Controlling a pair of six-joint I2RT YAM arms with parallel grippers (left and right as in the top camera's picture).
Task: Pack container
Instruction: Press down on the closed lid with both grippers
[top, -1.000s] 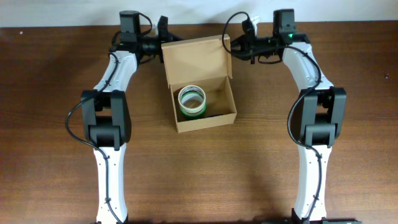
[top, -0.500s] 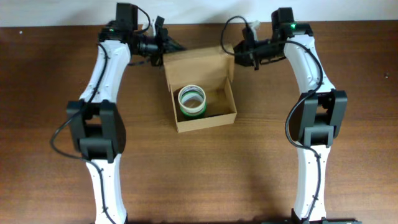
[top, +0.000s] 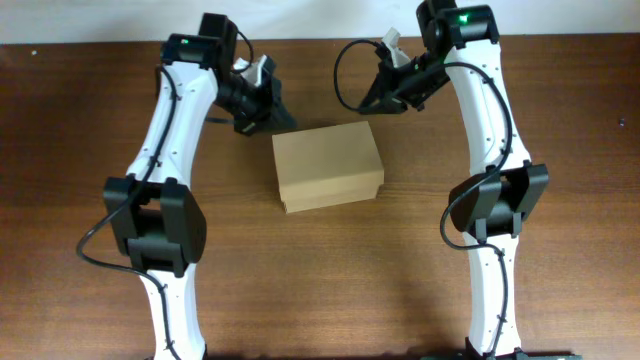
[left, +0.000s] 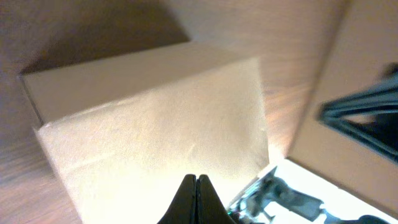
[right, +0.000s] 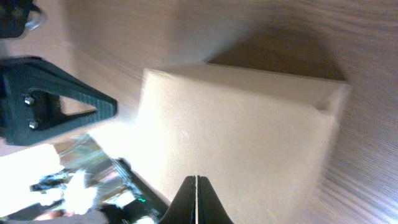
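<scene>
The container (top: 327, 166), a plain tan cardboard box, sits mid-table with its flap lid down and closed. Its inside is hidden. It fills the left wrist view (left: 155, 130) and the right wrist view (right: 242, 124). My left gripper (top: 275, 112) is shut and empty, just above and behind the box's back left corner; its fingertips (left: 196, 180) are pressed together. My right gripper (top: 372, 100) is shut and empty, just behind the box's back right corner; its fingertips (right: 196, 182) are together.
The brown wooden table (top: 560, 240) runs to a pale wall at the back edge. Both arms reach in over the table from the front, one on each side of the box.
The box's lid went from standing open, with a green-and-white tape roll showing inside, to folded down shut. Both grippers swung from the lid's back edge toward the front and slightly up.
</scene>
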